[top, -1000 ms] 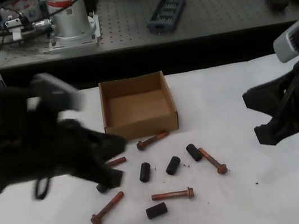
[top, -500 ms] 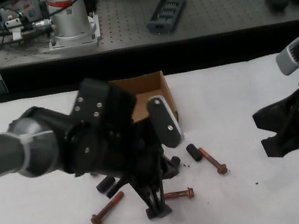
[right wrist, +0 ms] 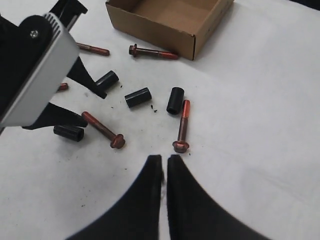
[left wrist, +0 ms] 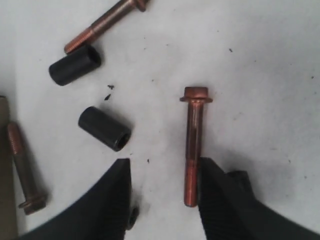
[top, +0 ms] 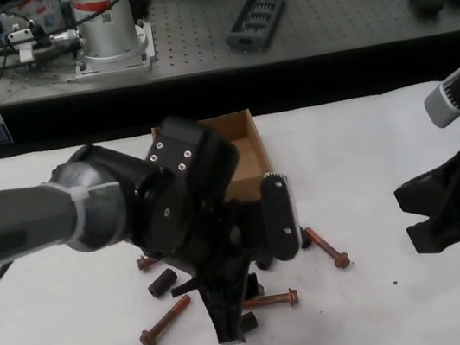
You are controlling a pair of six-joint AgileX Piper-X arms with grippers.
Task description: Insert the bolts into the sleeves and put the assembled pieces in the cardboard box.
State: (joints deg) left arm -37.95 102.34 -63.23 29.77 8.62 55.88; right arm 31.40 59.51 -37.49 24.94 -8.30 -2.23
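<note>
Over a bolt [left wrist: 194, 145], left pincer [left wrist: 164, 167] gapes (right pincer [right wrist: 164, 160] clenched empty)

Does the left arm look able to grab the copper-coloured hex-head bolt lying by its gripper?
Probably yes: the left gripper is open, the copper-coloured bolt has its threaded end between the fingers, close beside one, and the nearest black cylindrical sleeve lies right at the fingers, partly hidden.
</note>
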